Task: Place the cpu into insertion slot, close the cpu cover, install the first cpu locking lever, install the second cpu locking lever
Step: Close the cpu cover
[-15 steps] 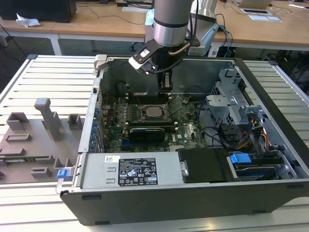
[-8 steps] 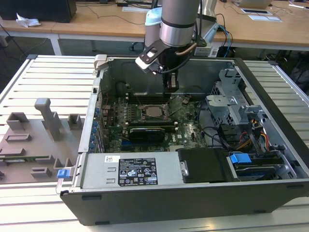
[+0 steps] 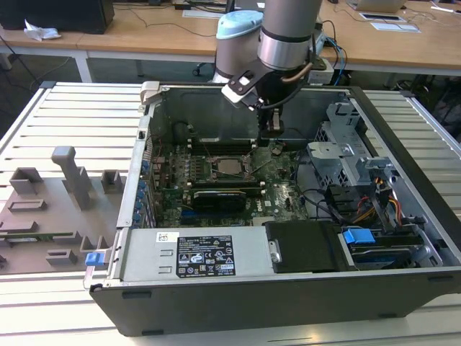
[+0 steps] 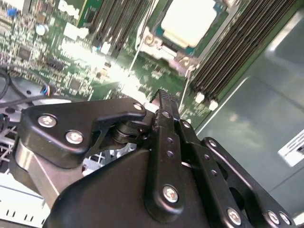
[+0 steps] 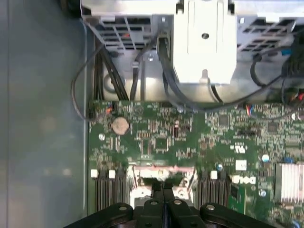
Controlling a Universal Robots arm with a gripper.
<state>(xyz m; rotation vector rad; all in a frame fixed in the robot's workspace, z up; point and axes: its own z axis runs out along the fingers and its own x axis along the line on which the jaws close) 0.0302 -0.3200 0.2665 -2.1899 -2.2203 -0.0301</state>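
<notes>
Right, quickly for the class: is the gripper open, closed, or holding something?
The gripper: closed, nothing held, just over the motherboard near the cpu.

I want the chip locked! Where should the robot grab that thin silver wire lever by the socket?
Probably its free end, from above: the thin silver wire lever sticks up and out from the grey metal socket frame, so jaws should pinch across it.
</notes>
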